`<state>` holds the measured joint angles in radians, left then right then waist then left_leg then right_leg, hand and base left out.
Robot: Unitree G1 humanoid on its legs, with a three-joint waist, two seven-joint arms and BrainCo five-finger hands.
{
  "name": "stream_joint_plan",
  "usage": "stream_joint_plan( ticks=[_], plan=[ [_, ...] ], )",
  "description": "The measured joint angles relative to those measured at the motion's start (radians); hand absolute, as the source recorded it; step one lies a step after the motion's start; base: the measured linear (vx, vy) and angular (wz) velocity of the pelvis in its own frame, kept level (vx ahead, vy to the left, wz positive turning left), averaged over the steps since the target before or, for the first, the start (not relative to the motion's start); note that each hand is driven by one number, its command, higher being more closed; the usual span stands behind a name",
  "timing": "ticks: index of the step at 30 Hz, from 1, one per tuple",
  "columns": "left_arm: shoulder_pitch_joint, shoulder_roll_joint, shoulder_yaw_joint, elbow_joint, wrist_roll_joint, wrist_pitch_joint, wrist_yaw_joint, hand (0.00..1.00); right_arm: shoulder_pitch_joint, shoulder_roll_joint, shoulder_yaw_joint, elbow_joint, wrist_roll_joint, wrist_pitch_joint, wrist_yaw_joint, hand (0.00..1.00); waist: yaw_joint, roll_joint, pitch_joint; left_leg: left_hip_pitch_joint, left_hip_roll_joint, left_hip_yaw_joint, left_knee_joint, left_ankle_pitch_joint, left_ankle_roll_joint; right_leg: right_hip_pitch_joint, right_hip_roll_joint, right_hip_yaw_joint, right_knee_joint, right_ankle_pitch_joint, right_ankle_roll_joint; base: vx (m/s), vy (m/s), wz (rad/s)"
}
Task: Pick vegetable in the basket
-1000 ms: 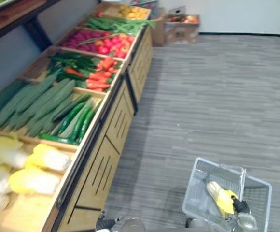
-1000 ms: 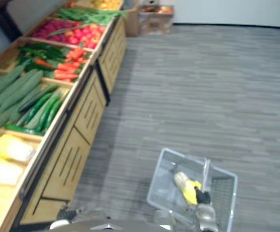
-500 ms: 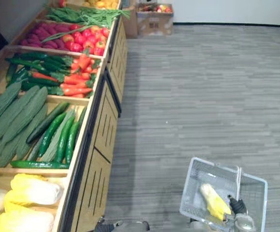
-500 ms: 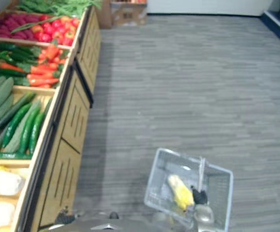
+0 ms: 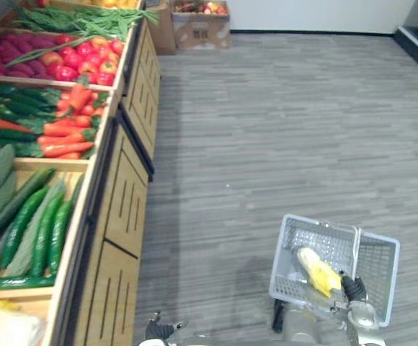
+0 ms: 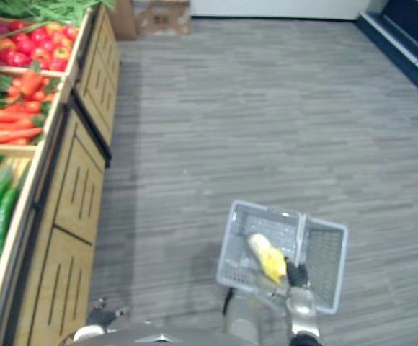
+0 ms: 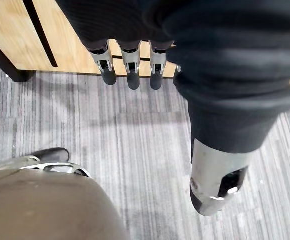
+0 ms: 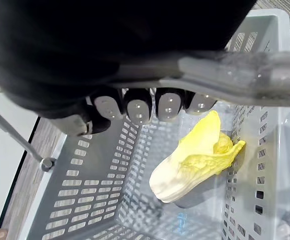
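Observation:
A grey plastic basket [image 5: 290,281] hangs low at my right side over the floor. A yellow-white cabbage [image 8: 185,172] lies on its bottom, also visible from above [image 5: 318,270]. My right hand [image 8: 150,107] is shut on the basket's handle bar [image 8: 245,75], fingers curled under it; from the head the hand [image 5: 353,290] sits at the basket's near rim. My left hand [image 7: 130,70] hangs beside the wooden stand with straight fingers and nothing in it.
A long wooden produce stand [image 5: 122,209] runs along my left, holding cucumbers [image 5: 39,231], carrots [image 5: 68,130] and tomatoes [image 5: 86,61] in separate bins. A cardboard box [image 5: 198,21] of fruit sits at the far end. Grey plank floor spreads to the right.
The whole view has swung right, so the stand has slid toward the left edge and the cabbage bin has mostly left view. The basket stays in my right hand with the cabbage inside.

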<state>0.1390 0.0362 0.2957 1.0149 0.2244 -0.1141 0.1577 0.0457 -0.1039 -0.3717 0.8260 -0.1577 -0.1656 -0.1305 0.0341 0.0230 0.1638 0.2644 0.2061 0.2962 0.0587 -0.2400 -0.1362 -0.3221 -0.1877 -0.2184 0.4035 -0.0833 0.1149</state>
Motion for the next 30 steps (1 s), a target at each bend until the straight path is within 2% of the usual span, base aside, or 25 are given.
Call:
stream_joint_plan(
  ticks=[2, 3, 4, 6, 8, 9, 11, 13, 15, 16, 17, 18, 19, 20, 21, 23, 26, 28, 29, 30],
  plan=[
    [0.0, -0.012, 0.006, -0.005, 0.015, -0.005, 0.002, 0.0, 0.0, 0.002, -0.029, -0.001, 0.002, 0.003, -0.006, 1.0, -0.004, 0.001, -0.001, 0.02, 0.007, -0.01, 0.001, 0.06, -0.019, -0.024, -0.01, -0.002, 0.11, -0.088, -0.02, 0.31, -0.33, 0.12],
    [0.003, -0.021, 0.007, -0.006, 0.017, -0.005, 0.006, 0.0, 0.005, 0.0, -0.04, 0.005, 0.002, 0.005, -0.009, 1.0, -0.005, 0.004, -0.005, 0.015, 0.027, -0.025, 0.019, 0.087, -0.035, -0.019, -0.001, -0.017, 0.142, -0.129, -0.035, 0.39, -0.395, 0.1],
    [0.003, -0.025, 0.007, -0.007, 0.017, -0.005, 0.009, 0.0, 0.006, 0.0, -0.044, 0.009, 0.002, 0.007, -0.012, 1.0, -0.005, 0.017, -0.013, 0.011, 0.036, -0.039, 0.033, 0.1, -0.034, -0.011, 0.004, -0.029, 0.144, -0.143, -0.04, 0.34, -0.321, 0.2],
    [0.003, -0.033, 0.005, -0.021, 0.017, -0.006, 0.012, 0.0, 0.013, -0.003, -0.045, 0.02, 0.002, 0.016, -0.013, 1.0, -0.006, 0.023, -0.021, -0.042, 0.063, -0.11, 0.138, 0.165, -0.03, 0.041, 0.015, -0.066, 0.116, -0.172, -0.06, 0.36, -0.28, 0.38],
    [0.003, -0.033, 0.005, -0.035, 0.016, -0.006, 0.013, 0.0, 0.027, -0.005, -0.044, 0.034, 0.002, 0.023, -0.013, 1.0, -0.011, 0.018, -0.019, -0.135, 0.079, -0.187, 0.321, 0.264, -0.033, 0.121, 0.013, -0.109, 0.068, -0.176, -0.067, 0.37, -0.249, 0.51],
    [0.004, -0.028, 0.005, -0.041, 0.015, -0.007, 0.013, 0.0, 0.039, -0.01, -0.037, 0.036, 0.002, 0.026, -0.013, 1.0, -0.006, 0.016, -0.018, -0.198, 0.087, -0.213, 0.454, 0.341, -0.044, 0.179, 0.011, -0.123, 0.025, -0.178, -0.07, 0.22, -0.133, 0.32],
    [0.017, -0.03, 0.003, -0.049, 0.014, -0.008, 0.014, 0.0, 0.044, -0.018, -0.028, 0.048, 0.003, 0.031, -0.012, 1.0, -0.001, 0.015, -0.019, -0.273, 0.111, -0.188, 0.662, 0.319, -0.067, 0.258, 0.013, -0.131, -0.031, -0.181, -0.076, 0.26, -0.135, 0.11],
    [0.025, -0.019, 0.001, -0.059, 0.015, -0.007, 0.014, 0.0, 0.06, -0.017, -0.017, 0.047, 0.003, 0.031, -0.014, 1.0, 0.002, 0.006, -0.017, -0.356, 0.115, -0.113, 0.775, 0.202, -0.031, 0.364, 0.011, -0.131, -0.114, -0.181, -0.075, 0.28, -0.068, 0.11],
    [0.026, -0.011, 0.001, -0.059, 0.015, -0.008, 0.015, 0.0, 0.07, -0.013, -0.018, 0.05, 0.004, 0.033, -0.014, 1.0, 0.009, -0.004, -0.013, -0.422, 0.113, -0.049, 0.76, 0.124, -0.012, 0.415, 0.0, -0.133, -0.154, -0.177, -0.068, 0.21, 0.083, 0.04],
    [0.032, -0.003, 0.001, -0.058, 0.016, -0.006, 0.016, 0.0, 0.07, -0.007, -0.018, 0.05, 0.005, 0.034, -0.015, 1.0, 0.011, -0.016, -0.012, -0.45, 0.096, 0.009, 0.67, 0.099, -0.009, 0.439, -0.023, -0.137, -0.165, -0.171, -0.058, 0.21, 0.157, -0.03],
    [0.034, -0.002, 0.001, -0.061, 0.016, -0.007, 0.017, 0.0, 0.071, -0.006, -0.017, 0.049, 0.005, 0.034, -0.015, 1.0, 0.011, -0.021, -0.012, -0.457, 0.084, 0.037, 0.598, 0.099, -0.008, 0.451, -0.035, -0.141, -0.171, -0.165, -0.048, 0.23, 0.225, -0.01],
    [0.034, -0.001, -0.004, -0.061, 0.02, -0.006, 0.021, 0.0, 0.078, -0.006, -0.017, 0.045, 0.005, 0.034, -0.016, 1.0, 0.013, -0.024, -0.012, -0.461, 0.044, 0.079, 0.418, 0.122, 0.008, 0.476, -0.055, -0.151, -0.18, -0.161, -0.041, 0.2, 0.217, 0.05],
    [0.035, -0.003, -0.008, -0.061, 0.024, -0.006, 0.024, 0.0, 0.082, -0.008, -0.016, 0.042, 0.005, 0.034, -0.016, 1.0, 0.012, -0.019, -0.012, -0.46, 0.018, 0.083, 0.319, 0.168, 0.027, 0.488, -0.058, -0.156, -0.185, -0.161, -0.039, 0.24, 0.314, 0.03],
    [0.043, -0.023, -0.016, -0.061, 0.03, -0.006, 0.032, 0.0, 0.09, -0.02, -0.013, 0.034, 0.004, 0.035, -0.018, 1.0, 0.021, 0.002, -0.016, -0.462, -0.007, 0.074, 0.161, 0.272, 0.093, 0.504, -0.046, -0.152, -0.195, -0.163, -0.004, 0.24, 0.311, 0.13],
    [0.039, 0.01, -0.009, -0.061, 0.034, -0.002, 0.033, 0.0, 0.089, 0.012, 0.01, 0.033, 0.004, 0.046, -0.02, 1.0, 0.025, -0.039, -0.026, -0.459, -0.045, 0.081, 0.158, 0.254, 0.09, 0.514, -0.079, -0.136, -0.224, -0.164, 0.015, 0.29, 0.305, 0.18],
    [0.032, 0.02, -0.005, -0.078, 0.037, -0.002, 0.036, 0.0, 0.089, 0.04, 0.045, 0.007, 0.002, 0.046, -0.019, 1.0, 0.031, -0.073, -0.03, -0.493, -0.073, 0.074, 0.164, 0.237, 0.101, 0.5, -0.079, -0.13, -0.272, -0.129, 0.004, 0.26, 0.195, 0.24],
    [0.024, 0.013, -0.005, -0.071, 0.062, 0.009, 0.036, 0.0, 0.076, 0.045, 0.091, -0.017, 0.0, 0.045, -0.016, 1.0, 0.057, -0.069, -0.029, -0.511, -0.069, 0.088, 0.236, 0.176, 0.124, 0.529, -0.081, -0.097, -0.334, -0.036, 0.054, 0.18, 0.144, -0.06],
    [0.045, 0.006, -0.005, -0.065, 0.074, 0.008, 0.036, 0.0, 0.076, 0.044, 0.128, -0.023, -0.005, 0.045, -0.007, 1.0, 0.086, -0.058, -0.037, -0.477, -0.07, 0.105, 0.239, 0.142, 0.124, 0.537, -0.081, -0.04, -0.342, 0.024, 0.05, 0.15, 0.148, -0.39],
    [0.056, 0.007, -0.007, -0.06, 0.075, 0.008, 0.036, 0.0, 0.081, 0.044, 0.137, -0.022, -0.011, 0.045, 0.001, 1.0, 0.088, -0.069, -0.045, -0.458, -0.085, 0.107, 0.212, 0.129, 0.118, 0.518, -0.096, -0.008, -0.296, 0.031, 0.047, 0.12, 0.172, -0.14],
    [0.062, 0.009, -0.018, -0.053, 0.075, 0.01, 0.036, 0.0, 0.086, 0.039, 0.137, -0.01, -0.024, 0.044, 0.005, 1.0, 0.08, -0.069, -0.058, -0.438, -0.105, 0.103, 0.18, 0.122, 0.119, 0.479, -0.113, 0.02, -0.21, 0.031, 0.047, 0.15, 0.233, -0.02]
  ],
)
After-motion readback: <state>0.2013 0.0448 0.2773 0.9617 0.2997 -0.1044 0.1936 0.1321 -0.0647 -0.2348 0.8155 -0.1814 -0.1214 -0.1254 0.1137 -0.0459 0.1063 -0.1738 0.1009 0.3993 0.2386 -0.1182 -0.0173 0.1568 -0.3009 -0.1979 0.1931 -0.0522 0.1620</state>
